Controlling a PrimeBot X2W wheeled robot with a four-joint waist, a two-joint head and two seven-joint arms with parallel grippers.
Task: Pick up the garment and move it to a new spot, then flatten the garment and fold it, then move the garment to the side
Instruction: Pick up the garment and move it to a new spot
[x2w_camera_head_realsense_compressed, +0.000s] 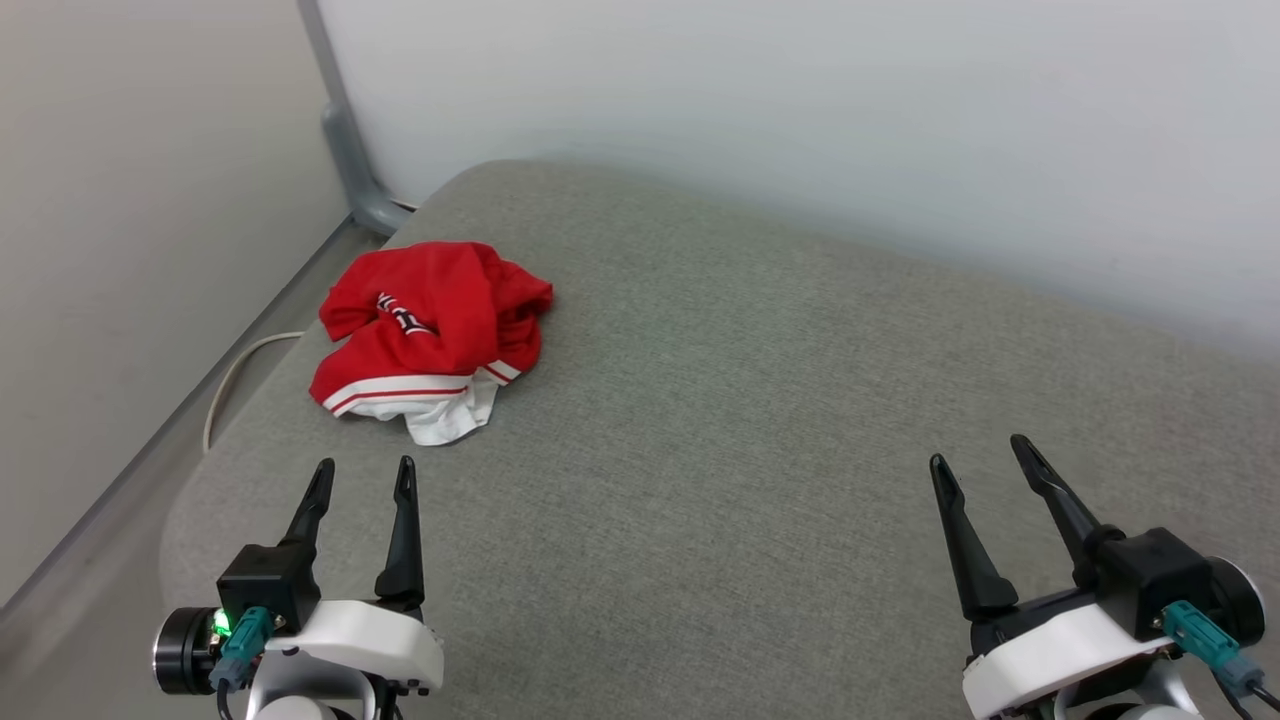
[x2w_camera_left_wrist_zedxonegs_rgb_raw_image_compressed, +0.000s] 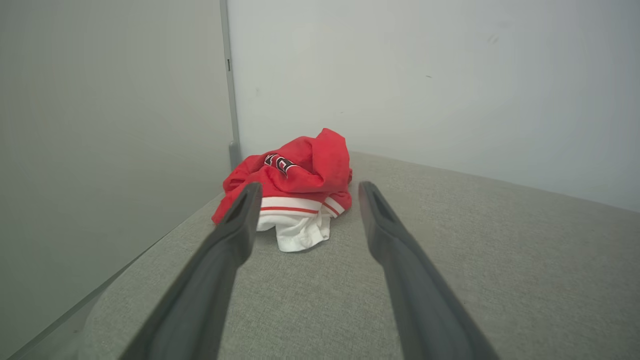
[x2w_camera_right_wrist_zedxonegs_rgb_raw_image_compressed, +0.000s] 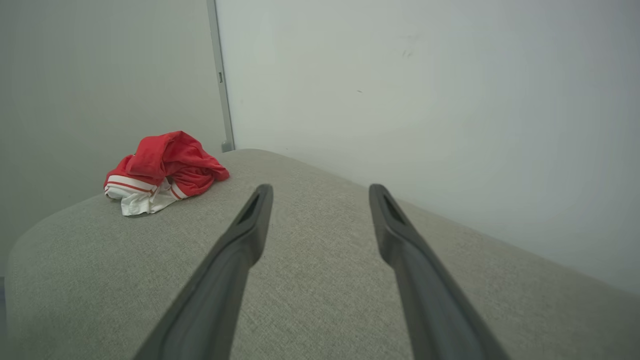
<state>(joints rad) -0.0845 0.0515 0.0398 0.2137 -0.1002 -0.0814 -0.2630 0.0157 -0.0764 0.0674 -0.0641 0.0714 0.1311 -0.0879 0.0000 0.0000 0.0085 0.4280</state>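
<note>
Lying crumpled at ten o'clock on the cushion, the garment sits near the left gripper, whose fingers stand spread and empty; the right gripper, at four o'clock, is spread too.

A grey fabric cushion with rounded corners sits against a pale far wall; a grey post stands far left, a white cable beside the left edge.
</note>
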